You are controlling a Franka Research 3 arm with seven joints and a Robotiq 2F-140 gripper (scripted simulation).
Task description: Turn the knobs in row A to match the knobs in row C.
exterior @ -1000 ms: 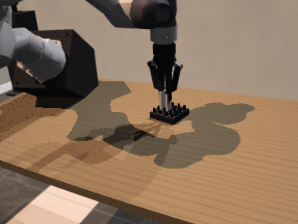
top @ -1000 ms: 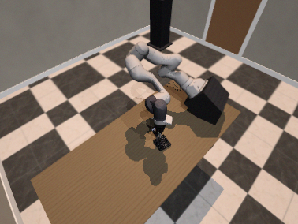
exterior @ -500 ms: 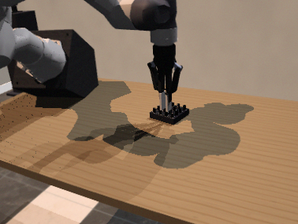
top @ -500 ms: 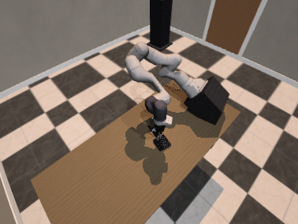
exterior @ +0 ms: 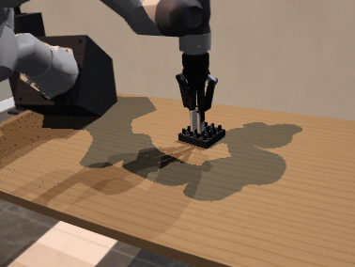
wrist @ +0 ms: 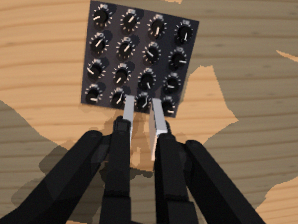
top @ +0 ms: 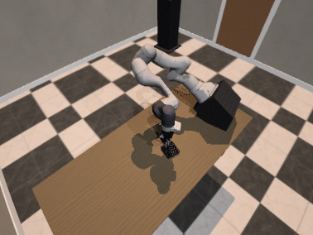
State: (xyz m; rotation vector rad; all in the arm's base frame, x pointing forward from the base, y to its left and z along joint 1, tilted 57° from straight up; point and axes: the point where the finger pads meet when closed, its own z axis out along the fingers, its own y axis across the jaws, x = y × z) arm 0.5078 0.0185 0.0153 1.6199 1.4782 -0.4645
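Note:
The black knob box point(top: 171, 151) point(exterior: 203, 137) point(wrist: 140, 50) stands on its feet on the wooden table point(top: 103, 182) point(exterior: 282, 212), with several rows of small knobs, each marked by a white line. My gripper point(top: 167, 144) point(exterior: 197, 124) point(wrist: 141, 109) points straight down over the box's edge row nearest to the wrist camera. The fingers stand narrowly apart on either side of one knob point(wrist: 143, 100), the third from the left in that row in the wrist view. A small gap shows on each side of the knob. I cannot read the printed names or the socket side.
A large black slanted housing point(top: 219, 105) point(exterior: 84, 75) stands at the far end of the table beside the arm's base. A black pillar point(top: 167, 22) rises behind it. The table's near edge point(exterior: 117, 235) lies well in front of the box.

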